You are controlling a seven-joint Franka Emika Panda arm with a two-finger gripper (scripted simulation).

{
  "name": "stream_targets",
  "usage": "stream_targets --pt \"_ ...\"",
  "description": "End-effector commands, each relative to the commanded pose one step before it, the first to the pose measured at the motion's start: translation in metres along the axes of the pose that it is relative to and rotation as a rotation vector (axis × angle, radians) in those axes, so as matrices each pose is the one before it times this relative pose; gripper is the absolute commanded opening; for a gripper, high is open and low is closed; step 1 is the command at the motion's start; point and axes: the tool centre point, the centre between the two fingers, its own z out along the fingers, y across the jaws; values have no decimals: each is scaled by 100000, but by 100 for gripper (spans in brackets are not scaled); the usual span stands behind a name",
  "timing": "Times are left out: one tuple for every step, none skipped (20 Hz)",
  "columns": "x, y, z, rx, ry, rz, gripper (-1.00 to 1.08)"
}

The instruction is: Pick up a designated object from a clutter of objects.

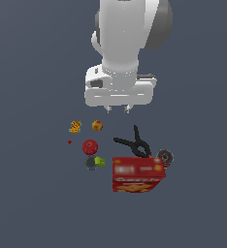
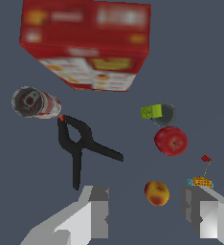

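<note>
- Even, flat light; bench (image 1: 33, 203) uniform slate, no cast shadows or glare.
- Low-resolution renders; print on red box (image 2: 85, 43) smeared, illegible.
- Arm housing (image 1: 120, 43) soft-edged, bright.

Black clamp (image 1: 135, 143) (image 2: 78, 143) flat, handles splayed, beside red box (image 1: 137, 174) (image 2: 87, 43).

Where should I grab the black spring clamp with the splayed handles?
Probably from above, at the black spring clamp's pivot where the handles converge: it lies flat and is narrowest there. Span the open gripper across it, avoiding the can-like cylinder beside the jaws.
</note>
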Motion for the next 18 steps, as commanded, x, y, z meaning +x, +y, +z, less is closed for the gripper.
stream_targets --pt "-131 -679 1305 602 -1115 -191 28" --pt "-72 -359 707 334 -565 -60 28" --pt "-92 -401 796 369 -639 -60 28" --pt "-116 -441 888 404 -718 -55 28" --pt "-143 -479 979 436 -798 -45 28" --pt "-174 -515 1071 466 -882 -32 28" --pt "-211 -547 1162 491 -965 -13 28" --pt "-253 -577 1250 511 -1048 10 28" --pt "-299 -602 1337 526 -1134 39 28" --pt "-351 -623 1424 537 -1223 73 28" --pt "-410 -639 1507 539 -1309 113 28" --pt "-465 -640 1567 528 -1380 155 28" --pt "-480 -586 1488 467 -1325 183 28" --pt "-481 -525 1390 407 -1254 202 28" --pt "-476 -470 1290 350 -1175 214 28" --pt "-464 -418 1194 299 -1100 221 28" --pt "-449 -370 1098 253 -1020 223 28" --pt "-428 -326 1004 212 -940 220 28"
